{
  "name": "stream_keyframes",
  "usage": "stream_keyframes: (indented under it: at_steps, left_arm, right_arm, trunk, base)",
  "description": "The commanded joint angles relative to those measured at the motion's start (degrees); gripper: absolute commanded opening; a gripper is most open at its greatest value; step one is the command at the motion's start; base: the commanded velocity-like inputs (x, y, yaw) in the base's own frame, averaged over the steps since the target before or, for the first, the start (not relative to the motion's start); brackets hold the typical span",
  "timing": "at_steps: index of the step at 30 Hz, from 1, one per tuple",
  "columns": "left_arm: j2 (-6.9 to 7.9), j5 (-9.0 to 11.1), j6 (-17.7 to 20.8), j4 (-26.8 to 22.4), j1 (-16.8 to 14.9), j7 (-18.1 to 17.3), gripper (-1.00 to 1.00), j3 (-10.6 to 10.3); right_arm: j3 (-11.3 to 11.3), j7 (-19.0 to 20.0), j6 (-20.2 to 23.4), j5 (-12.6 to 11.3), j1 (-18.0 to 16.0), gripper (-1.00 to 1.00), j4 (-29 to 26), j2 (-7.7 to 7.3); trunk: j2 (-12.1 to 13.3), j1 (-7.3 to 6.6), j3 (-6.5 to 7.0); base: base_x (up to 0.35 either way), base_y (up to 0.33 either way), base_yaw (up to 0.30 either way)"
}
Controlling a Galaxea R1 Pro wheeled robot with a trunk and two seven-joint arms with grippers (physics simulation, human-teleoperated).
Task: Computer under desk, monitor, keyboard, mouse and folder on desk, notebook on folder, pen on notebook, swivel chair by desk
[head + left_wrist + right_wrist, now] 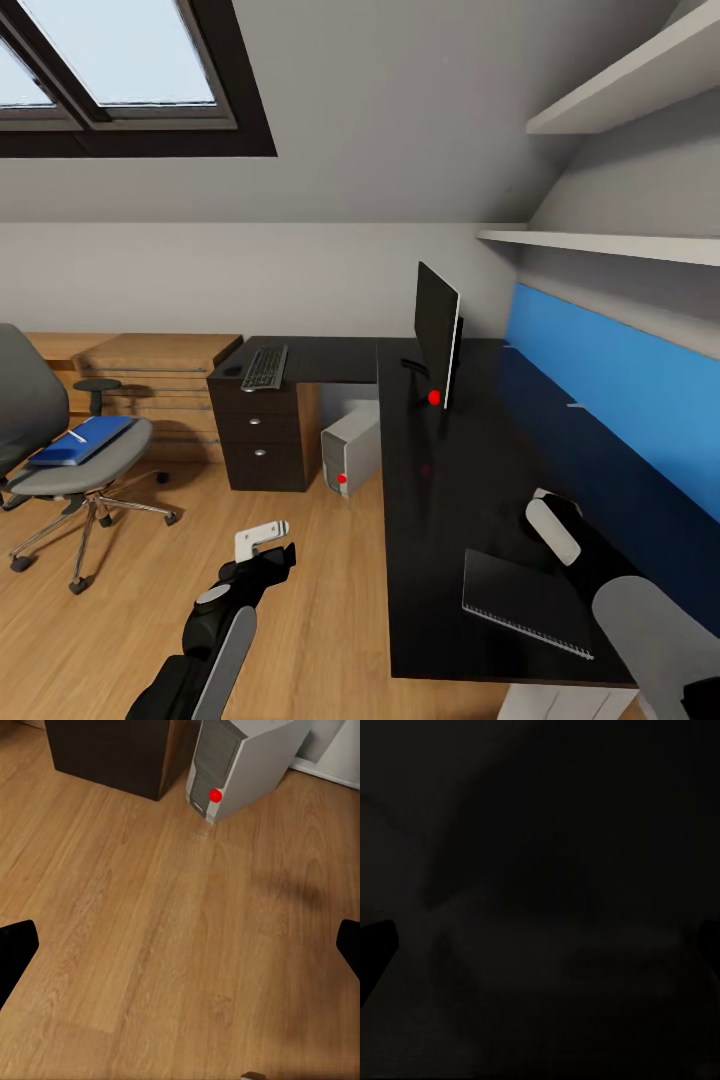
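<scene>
Mostly wood floor (330, 600) — black desk (450, 480) w/ notebook (525, 600).

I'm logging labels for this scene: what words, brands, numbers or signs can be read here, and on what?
None: no readable text in any view.
keyboard: key legends too small to read.
monitor: a red dot, no lettering.
computer: a red light, no brand mark.
folder and notebook: plain covers.
</scene>
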Motion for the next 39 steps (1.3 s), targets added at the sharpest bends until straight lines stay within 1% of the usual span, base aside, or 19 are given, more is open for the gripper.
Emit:
stream_keyframes:
  at_steps: [1,5,11,21,31,39]
  left_arm:
    - [0.01,0.62,0.12,-0.06,-0.04,0.54,1.00,-0.07]
    - [0.02,0.65,0.12,-0.02,-0.04,0.50,1.00,-0.06]
    - [0.09,0.66,0.12,-0.01,-0.04,0.49,1.00,-0.06]
    - [0.11,0.66,0.12,-0.01,-0.04,0.49,1.00,-0.06]
    - [0.11,0.66,0.12,-0.01,-0.04,0.48,1.00,-0.06]
    - [0.11,0.73,0.12,0.07,-0.04,0.48,1.00,-0.06]
  right_arm:
    - [0.38,-0.47,0.38,-0.48,-0.05,1.00,-0.10,-0.06]
    - [0.36,-0.46,1.53,-0.48,-0.06,1.00,-0.02,0.04]
    - [0.37,-0.48,2.04,-0.48,-0.12,1.00,1.04,0.27]
    - [0.37,-0.46,2.16,-0.45,-0.74,1.00,3.04,0.52]
    - [0.39,-0.41,2.17,-0.38,-1.41,1.00,5.56,1.15]
    - [0.43,-0.40,2.15,-0.27,-2.31,1.00,6.48,1.36]
  trunk:
    - [-0.04,0.00,-0.07]
    - [-0.04,0.00,-0.07]
    - [-0.04,0.00,-0.07]
    - [-0.04,0.00,-0.07]
    - [-0.04,0.00,-0.07]
    - [-0.04,0.00,-0.07]
  base:
    - [0.000,0.000,0.000]
    - [0.000,0.000,0.000]
    - [0.000,0.000,0.000]
    - [0.000,0.000,0.000]
    - [-0.004,0.000,0.000]
    - [-0.224,0.000,0.000]
